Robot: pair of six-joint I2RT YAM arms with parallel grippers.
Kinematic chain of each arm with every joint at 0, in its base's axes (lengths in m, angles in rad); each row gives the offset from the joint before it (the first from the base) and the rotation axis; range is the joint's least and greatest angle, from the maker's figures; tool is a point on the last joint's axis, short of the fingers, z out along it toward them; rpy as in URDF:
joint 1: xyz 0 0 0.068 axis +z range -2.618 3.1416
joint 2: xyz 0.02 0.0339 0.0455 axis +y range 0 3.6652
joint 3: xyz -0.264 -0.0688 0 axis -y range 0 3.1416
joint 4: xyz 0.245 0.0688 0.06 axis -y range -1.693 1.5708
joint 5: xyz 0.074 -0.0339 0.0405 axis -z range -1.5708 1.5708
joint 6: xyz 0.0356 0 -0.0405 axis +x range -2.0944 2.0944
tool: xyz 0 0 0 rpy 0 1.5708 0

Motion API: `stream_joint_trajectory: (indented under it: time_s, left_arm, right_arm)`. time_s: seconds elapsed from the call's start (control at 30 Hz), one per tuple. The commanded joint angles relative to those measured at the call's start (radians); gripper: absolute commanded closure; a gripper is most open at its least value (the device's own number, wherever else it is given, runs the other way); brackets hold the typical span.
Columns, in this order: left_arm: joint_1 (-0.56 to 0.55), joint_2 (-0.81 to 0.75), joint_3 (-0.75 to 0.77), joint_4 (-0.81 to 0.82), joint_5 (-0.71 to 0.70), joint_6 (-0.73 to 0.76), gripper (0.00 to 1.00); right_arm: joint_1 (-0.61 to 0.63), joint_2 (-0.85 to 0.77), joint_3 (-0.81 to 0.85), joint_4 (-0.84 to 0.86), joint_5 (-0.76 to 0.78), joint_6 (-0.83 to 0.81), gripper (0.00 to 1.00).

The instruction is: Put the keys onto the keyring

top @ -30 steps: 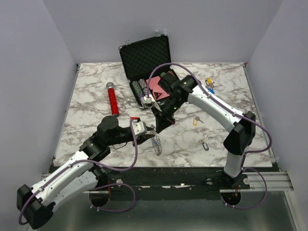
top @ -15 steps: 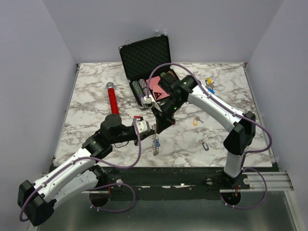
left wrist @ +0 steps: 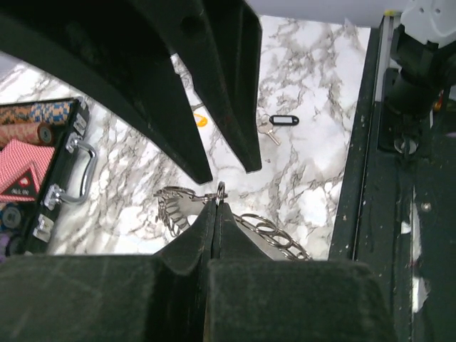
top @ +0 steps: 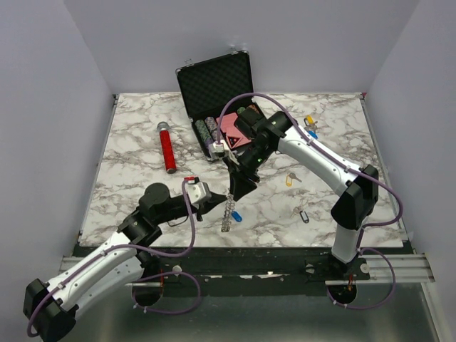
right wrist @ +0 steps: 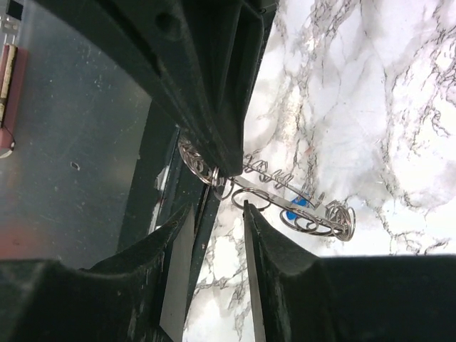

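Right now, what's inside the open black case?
The case shows rows of poker chips and red-backed cards. The right arm covers its right side, hiding whatever lies there.

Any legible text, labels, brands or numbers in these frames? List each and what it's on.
None: nothing reads legibly in any view.
Red card pack in the black case: small pale print, too blurred to read.
Black key tag: no lettering visible.
Yellow key tag: too small to tell.
Red cylinder: too small to tell.
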Motion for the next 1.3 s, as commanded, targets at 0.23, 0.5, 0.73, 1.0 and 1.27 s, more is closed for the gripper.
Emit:
stream_joint_trajectory:
  time_s: [0.23,0.5,0.73,1.0,1.27]
  left_arm:
    - [0.010,-0.136,-0.320,0.709,-0.156,-0.516,1.00]
    - [0.010,-0.134,-0.340,0.768,-0.161,-0.543,1.00]
    - [0.009,-0.130,-0.360,0.808,-0.162,-0.563,1.00]
    - [0.010,-0.125,-0.355,0.802,-0.182,-0.566,1.00]
    - [0.010,-0.117,-0.352,0.791,-0.207,-0.563,1.00]
  right_arm:
    - [-0.006,-0.053,-0.026,0.027,-0.156,-0.058,0.57]
    - [-0.006,-0.085,-0.081,0.140,-0.164,-0.013,0.55]
    - [-0.006,-0.094,-0.036,0.122,-0.203,-0.033,0.55]
    - [-0.008,-0.094,-0.050,0.114,-0.263,-0.032,0.63]
    - [-0.006,-0.087,-0.064,0.143,-0.271,0.011,0.92]
